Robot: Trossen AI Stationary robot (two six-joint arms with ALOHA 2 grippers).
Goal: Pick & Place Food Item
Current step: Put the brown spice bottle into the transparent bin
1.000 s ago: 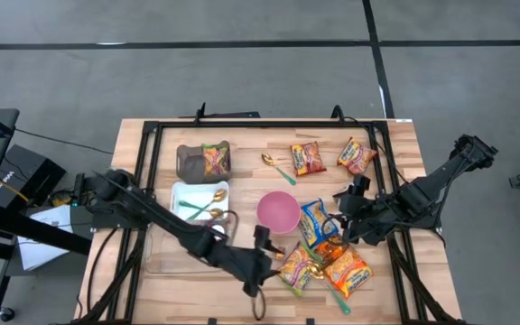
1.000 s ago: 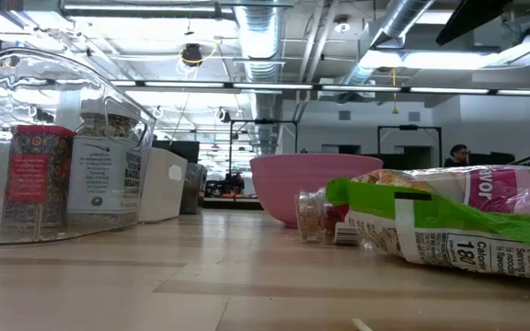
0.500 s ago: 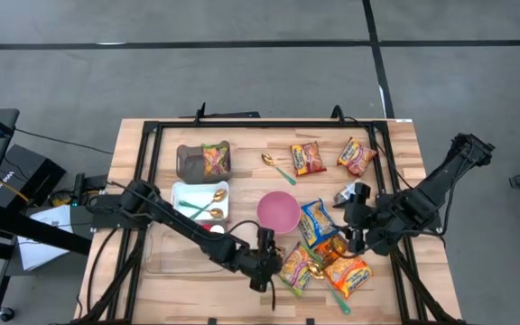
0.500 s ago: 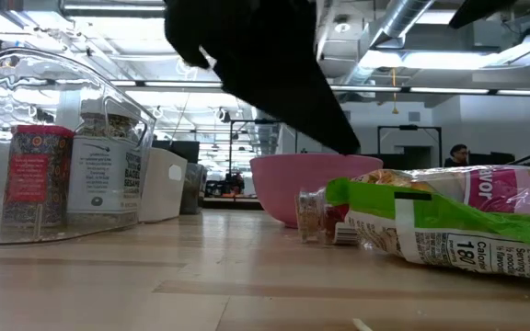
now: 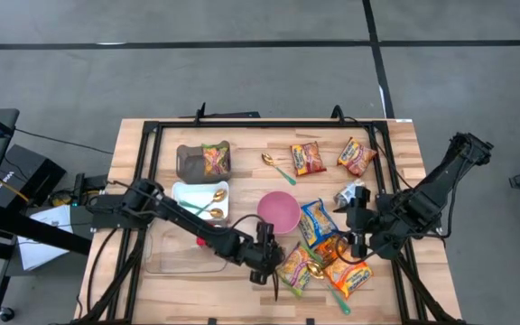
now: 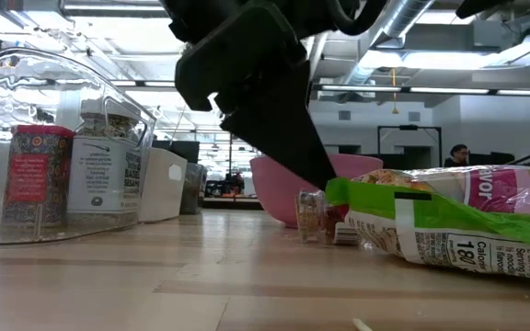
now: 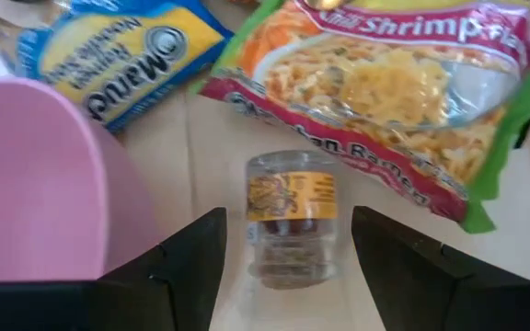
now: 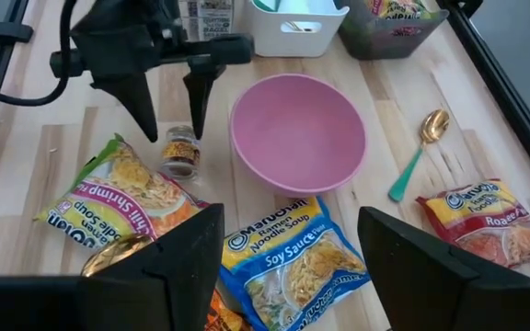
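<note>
A small clear spice jar (image 7: 291, 216) lies on its side on the wood, between the pink bowl (image 8: 297, 133) and the green-edged shrimp ramen packet (image 7: 385, 83). My left gripper (image 7: 288, 271) is open and slants down over the jar (image 8: 180, 152), one finger to each side of it and none touching. In the low view, one dark finger ends just above the jar (image 6: 313, 216). My right gripper (image 8: 293, 276) is open, holds nothing, and hangs above the blue noodle packet (image 8: 288, 257) to the bowl's right.
More ramen packets (image 5: 307, 159) and a green-handled spoon (image 5: 278, 166) lie toward the far edge. A white bin (image 5: 199, 200) with spoons, a grey bin (image 5: 203, 161) and a clear tray (image 5: 179, 248) stand at the left. A gold spoon (image 5: 319, 268) lies on the near packets.
My left gripper has come down from above the near edge and moved toward the spice jar, tipping more steeply downward; it now shows in the low view right over the jar. My right gripper has drifted slightly toward the table's near edge. The jar has not moved.
</note>
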